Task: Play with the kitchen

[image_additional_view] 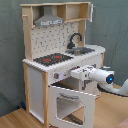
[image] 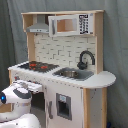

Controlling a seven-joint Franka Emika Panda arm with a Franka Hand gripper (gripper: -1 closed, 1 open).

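The kitchen is a tall toy of light wood and white panels, seen in both exterior views. It has a black-red hob, a black faucet and a grey hood. In the second exterior view its windowed oven door hangs open, tilted outward below the hob. My white arm reaches in from the second exterior view's right. My gripper sits close to the front panel just above the open door. In the first exterior view the gripper points at the front below the hob.
A grey curtain hangs behind the kitchen. The wooden floor lies in front of it. A toy microwave sits in the top shelf, and a metal sink beside the hob.
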